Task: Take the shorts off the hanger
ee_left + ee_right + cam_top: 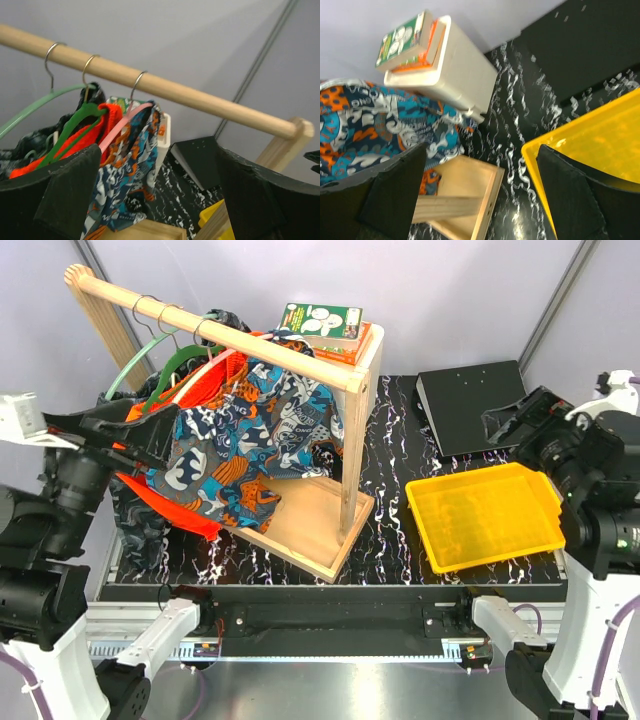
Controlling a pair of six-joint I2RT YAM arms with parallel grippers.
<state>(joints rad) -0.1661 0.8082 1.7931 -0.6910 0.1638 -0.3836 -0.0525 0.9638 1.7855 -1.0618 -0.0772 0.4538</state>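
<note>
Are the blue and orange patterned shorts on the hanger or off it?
On. The patterned shorts drape from the pink hanger, whose hook sits over the wooden rod.

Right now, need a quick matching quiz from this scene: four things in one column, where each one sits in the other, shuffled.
Things:
1. books
2. yellow tray
3. blue patterned shorts
4. black board

Places:
A. on the table, right of the wooden rack
B. hanging under the rod
C. on top of the white container
D. far side of the table, behind the tray

Pairs: 1-C, 2-A, 3-B, 4-D
</note>
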